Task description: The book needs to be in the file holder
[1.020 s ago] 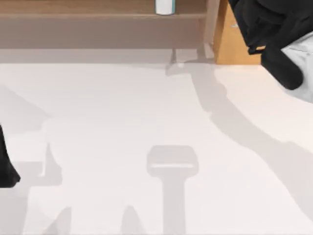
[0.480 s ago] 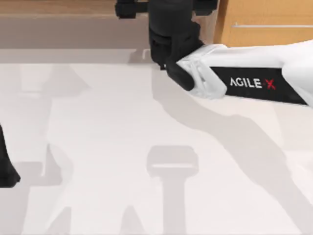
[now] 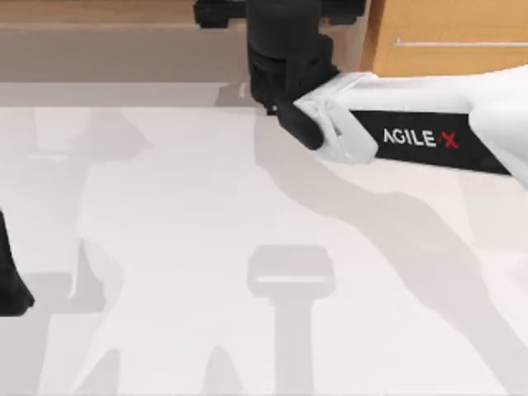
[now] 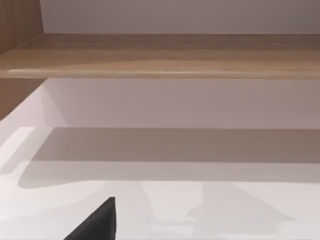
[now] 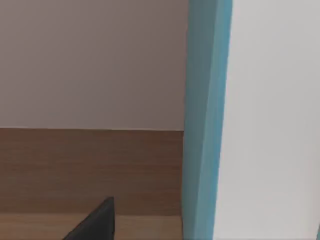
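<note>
Surface: a white table [image 3: 181, 247] crossed by grey shadows, with a wooden shelf [image 3: 124, 16] along its far edge and a light wood cabinet [image 3: 445, 37] at the far right in the top view.
Right arm: the white and black arm [image 3: 412, 136] lettered AGILE X reaches in from the right edge to the far middle of the table, at the shelf.
Right gripper: its black body [image 3: 289, 58] sits at the shelf and runs off the top edge of the top view; the fingers are cut off there, so I cannot tell how far apart they are or what they grip.
Book: the book [image 5: 205, 120] stands upright very close to the right wrist camera, teal-blue cover edge with a white face beside it, in front of a brown wooden board; both its ends are cut off.
Left arm: only a black part [image 3: 10, 280] at the left edge of the top view; a dark finger tip [image 4: 97, 222] pokes into the left wrist view, and I cannot tell its opening.
</note>
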{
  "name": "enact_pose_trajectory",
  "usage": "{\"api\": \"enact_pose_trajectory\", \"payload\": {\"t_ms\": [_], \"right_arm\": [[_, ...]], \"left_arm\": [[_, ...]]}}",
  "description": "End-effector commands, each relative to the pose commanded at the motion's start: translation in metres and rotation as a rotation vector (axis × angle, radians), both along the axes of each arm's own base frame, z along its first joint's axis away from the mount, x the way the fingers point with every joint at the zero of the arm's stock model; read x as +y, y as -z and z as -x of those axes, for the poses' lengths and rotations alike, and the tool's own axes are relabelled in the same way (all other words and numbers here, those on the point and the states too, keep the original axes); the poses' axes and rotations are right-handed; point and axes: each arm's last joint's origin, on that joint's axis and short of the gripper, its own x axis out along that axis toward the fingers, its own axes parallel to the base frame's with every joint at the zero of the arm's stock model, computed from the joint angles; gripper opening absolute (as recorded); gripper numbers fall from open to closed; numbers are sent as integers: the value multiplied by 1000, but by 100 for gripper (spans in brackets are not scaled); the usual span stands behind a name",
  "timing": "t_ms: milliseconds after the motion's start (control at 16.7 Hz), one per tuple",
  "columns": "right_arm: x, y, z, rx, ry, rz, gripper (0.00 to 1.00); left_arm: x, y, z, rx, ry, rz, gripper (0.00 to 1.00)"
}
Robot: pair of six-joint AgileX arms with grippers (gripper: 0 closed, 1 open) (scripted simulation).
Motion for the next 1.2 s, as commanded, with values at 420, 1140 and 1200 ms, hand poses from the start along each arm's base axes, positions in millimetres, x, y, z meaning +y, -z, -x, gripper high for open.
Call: {"api": "enact_pose_trajectory", "payload": {"t_ms": [420, 1140, 1200], "right_arm": [[2, -8, -15, 1, 2, -1, 100], [-1, 0, -21, 0, 3, -1, 62], [-1, 0, -21, 0, 3, -1, 55]], "left_arm": [[0, 0, 0, 0, 0, 0, 100], [0, 0, 0, 0, 0, 0, 100], [0, 0, 0, 0, 0, 0, 100]]}}
